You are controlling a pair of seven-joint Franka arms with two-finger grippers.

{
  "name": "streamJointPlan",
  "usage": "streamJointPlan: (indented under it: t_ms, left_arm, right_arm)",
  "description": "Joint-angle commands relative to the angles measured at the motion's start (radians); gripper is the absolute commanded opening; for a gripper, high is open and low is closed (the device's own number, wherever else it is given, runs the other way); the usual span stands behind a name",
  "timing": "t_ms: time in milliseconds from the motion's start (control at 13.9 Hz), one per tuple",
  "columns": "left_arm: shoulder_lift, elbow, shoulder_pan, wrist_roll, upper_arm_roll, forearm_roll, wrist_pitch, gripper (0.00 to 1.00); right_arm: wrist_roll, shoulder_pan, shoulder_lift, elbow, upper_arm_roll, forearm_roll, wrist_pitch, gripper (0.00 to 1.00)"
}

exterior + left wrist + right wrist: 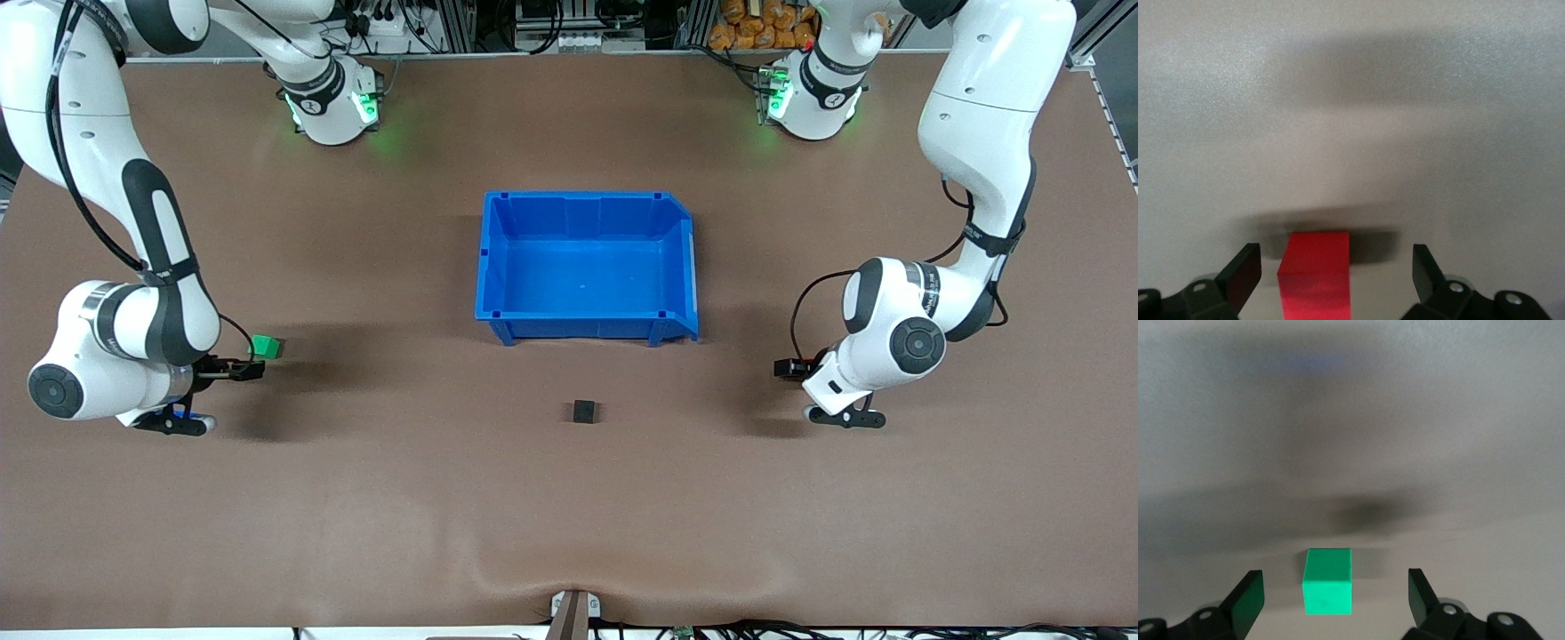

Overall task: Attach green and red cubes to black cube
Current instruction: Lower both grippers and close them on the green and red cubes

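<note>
Your left gripper (1337, 273) has its jaws wide apart, red cube (1315, 273) between them, ungripped. Your right gripper (1335, 597) is still above and short of the green cube (1328, 581), jaws open.

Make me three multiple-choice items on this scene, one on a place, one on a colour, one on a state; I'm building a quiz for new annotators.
1. Where does the black cube lie?
A. in the blue bin
B. on the table, nearer to the front camera than the blue bin
C. in the right tool

2. What colour is the cube between the left tool's fingers?
A. red
B. green
C. black

3. How does the right tool stand at the green cube?
A. shut on it
B. open, still above and short of it
C. lifting it over the bin

Key: 1 B, it sits on the table, lower in the front view than the bin. 2 A, the left wrist view shows the red cube. 3 B, its open fingers haven't reached the cube yet.
</note>
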Motion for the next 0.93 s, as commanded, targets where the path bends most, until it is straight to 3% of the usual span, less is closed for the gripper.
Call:
streamJointPlan:
  t_ms: [0,72,215,287,430,645,717,860]
  left_arm:
    - [-0.001,-0.003,-0.002,-0.034,0.000,0.027,0.008,0.94]
    - [-0.001,-0.005,-0.003,-0.043,0.000,0.027,-0.002,0.73]
    - [-0.004,-0.007,-0.005,-0.051,0.001,0.028,-0.012,0.13]
    - [-0.006,-0.003,-0.006,-0.052,0.003,0.028,-0.012,0.00]
    - [-0.006,0.004,-0.014,-0.106,0.003,0.027,-0.014,0.00]
    - [-0.007,0.038,-0.016,-0.215,0.000,0.027,-0.015,0.00]
    - [-0.010,0.044,-0.016,-0.254,-0.002,0.027,-0.018,0.00]
    - [-0.018,0.056,-0.019,-0.328,-0.002,0.027,-0.037,0.00]
  right_arm:
    - [0.008,-0.015,0.012,-0.018,0.013,0.006,0.010,0.84]
    - [0.008,-0.015,0.013,-0.030,0.013,0.009,0.017,0.83]
    - [0.008,-0.011,0.015,-0.056,0.013,0.038,0.038,0.79]
    - [0.008,-0.009,0.015,-0.060,0.013,0.043,0.046,0.76]
    - [0.008,-0.009,0.015,-0.064,0.013,0.043,0.044,0.58]
    - [0.010,-0.011,0.015,-0.062,0.013,0.043,0.037,0.07]
    - [0.010,-0.011,0.015,-0.061,0.013,0.044,0.037,0.00]
    - [0.011,-0.011,0.015,-0.056,0.013,0.053,0.035,0.00]
